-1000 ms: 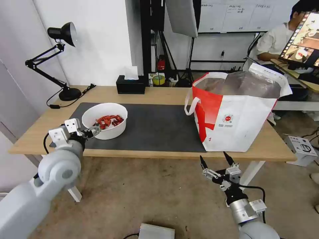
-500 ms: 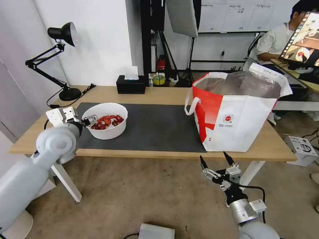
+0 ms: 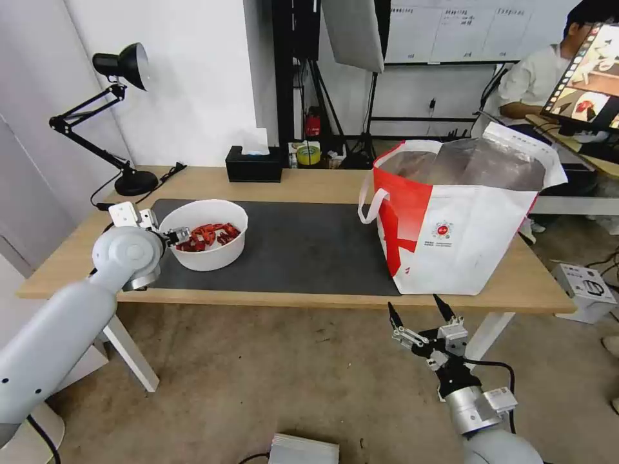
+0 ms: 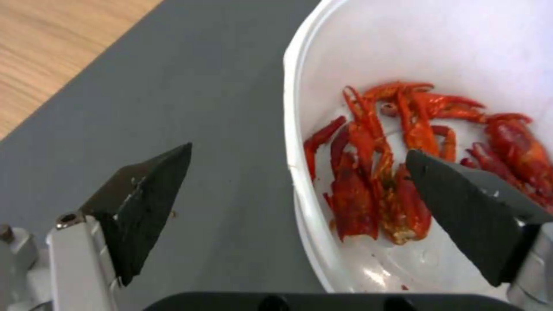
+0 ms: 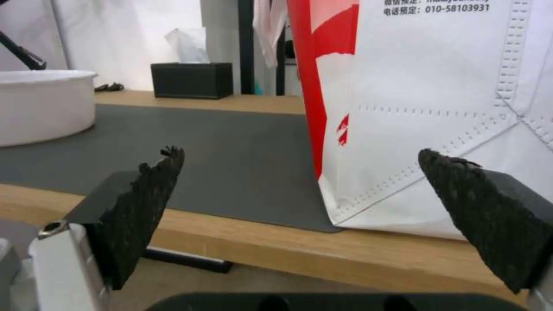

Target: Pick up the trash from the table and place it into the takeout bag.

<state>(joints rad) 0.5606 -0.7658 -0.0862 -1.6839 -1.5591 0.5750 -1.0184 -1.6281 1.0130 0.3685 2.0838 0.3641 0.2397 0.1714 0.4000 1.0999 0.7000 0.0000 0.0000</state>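
From the head, the white bowl [image 3: 203, 234] of red shells sits on the dark mat [image 3: 303, 248] on the table [image 3: 451, 293], well apart from the takeout bag [image 3: 461, 219]; the left gripper [image 3: 178, 235] is at the bowl's rim; the right gripper [image 3: 418, 310] hangs open below the table edge; at the left wrist, spread fingers [image 4: 147, 203] straddle the bowl's wall [image 4: 300, 172], one outside, one over the shells [image 4: 369, 190]; at the right wrist, the bag [image 5: 438, 108] stands past the open fingers [image 5: 141, 207].

A black desk lamp [image 3: 119, 96] stands at ten o'clock, its cord [image 3: 138, 193] trailing beside the base. A black tissue box [image 3: 253, 164] sits at twelve — white tissue poking up. A grey box [image 3: 303, 449] lies at six o'clock on the floor.
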